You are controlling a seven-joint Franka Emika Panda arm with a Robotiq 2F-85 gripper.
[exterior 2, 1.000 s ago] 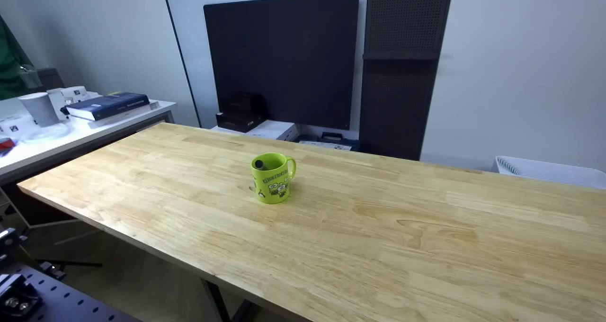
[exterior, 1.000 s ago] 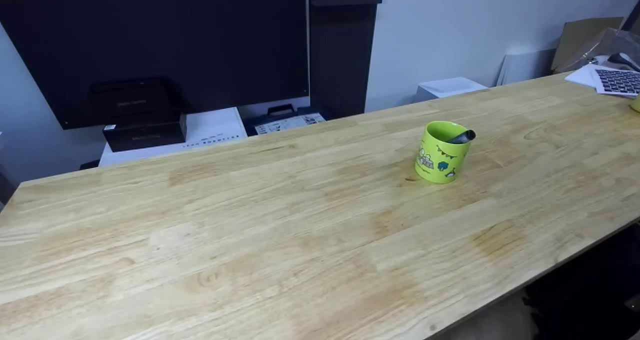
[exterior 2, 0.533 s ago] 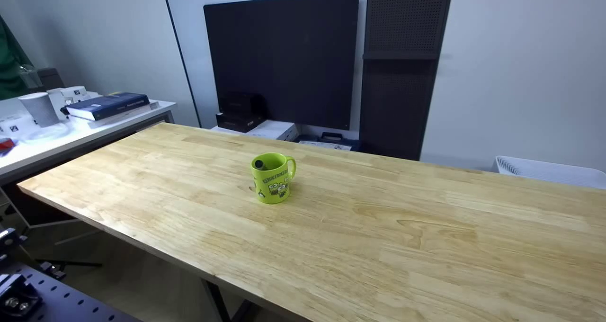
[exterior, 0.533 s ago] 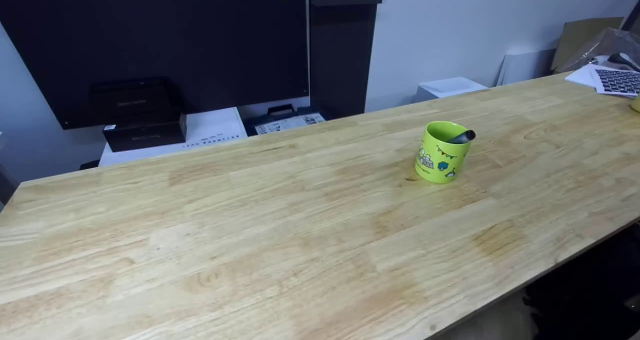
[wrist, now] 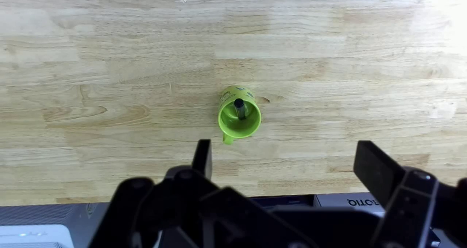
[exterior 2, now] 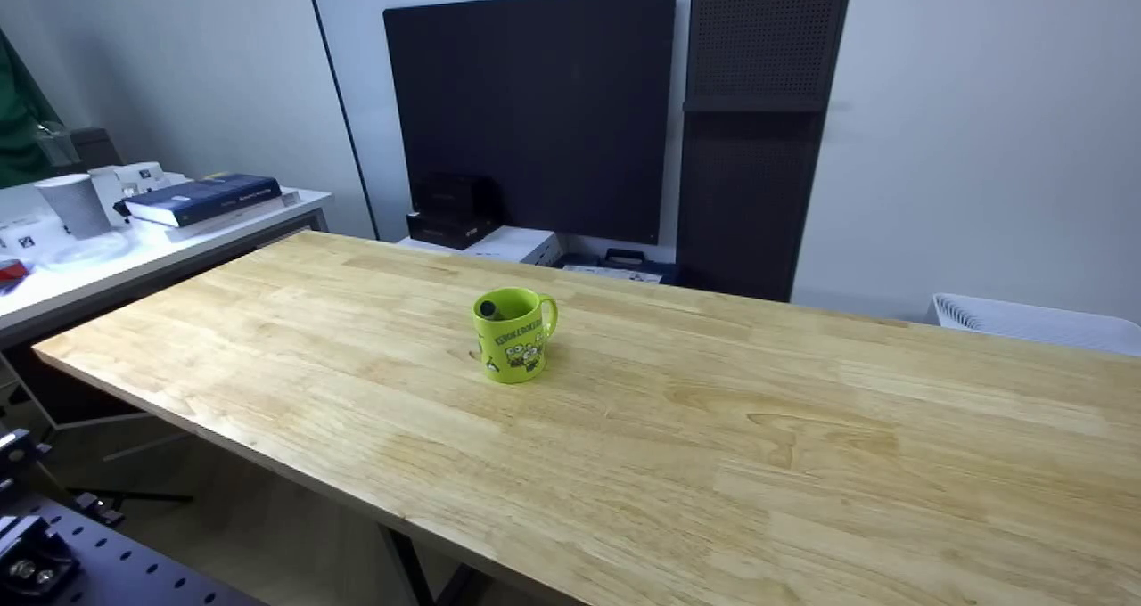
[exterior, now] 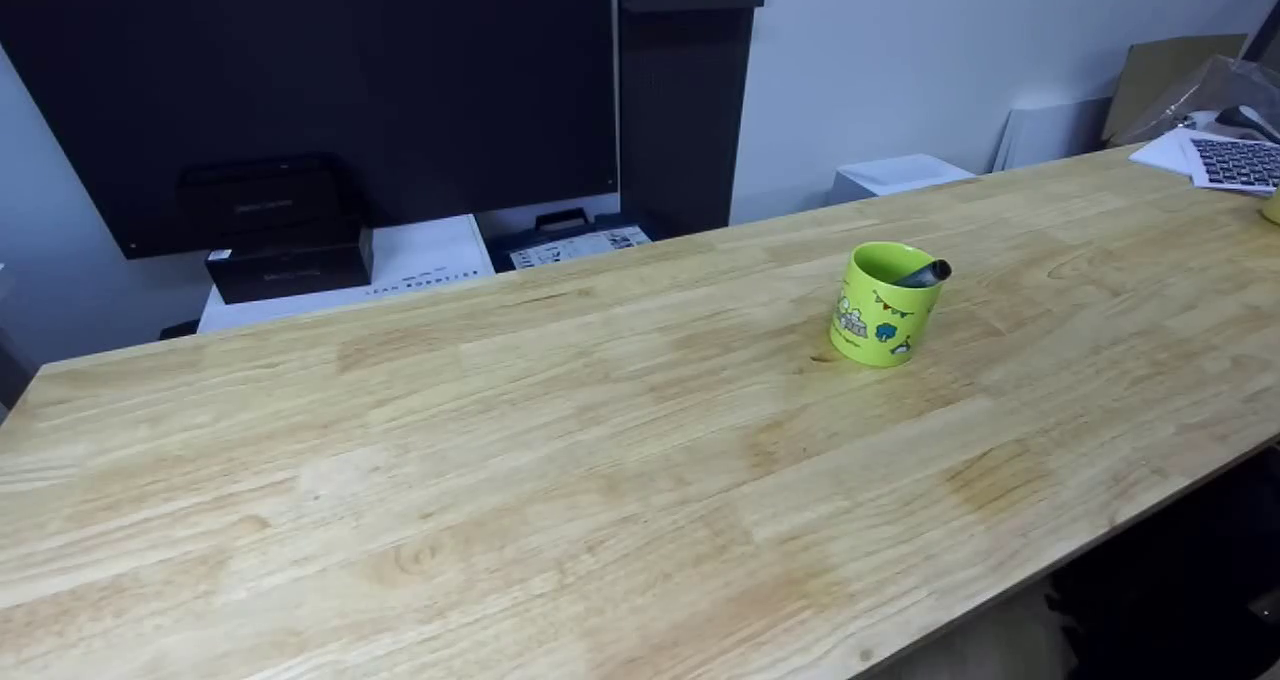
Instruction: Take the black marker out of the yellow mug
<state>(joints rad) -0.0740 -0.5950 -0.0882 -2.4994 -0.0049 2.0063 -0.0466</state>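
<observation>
The yellow mug stands upright on the wooden table in both exterior views and in the wrist view. Its handle shows in the wrist view, pointing toward the gripper side. The black marker leans inside the mug, its dark end at the rim in both exterior views. The wrist view shows the marker from above. Its lower part is hidden in the exterior views. My gripper is open and empty, high above the table, with its fingers spread wide apart. It is out of both exterior views.
The table has a far edge with boxes behind it. A keyboard and papers lie at its far right end, with part of a yellow object nearby. A side desk with a book shows in an exterior view.
</observation>
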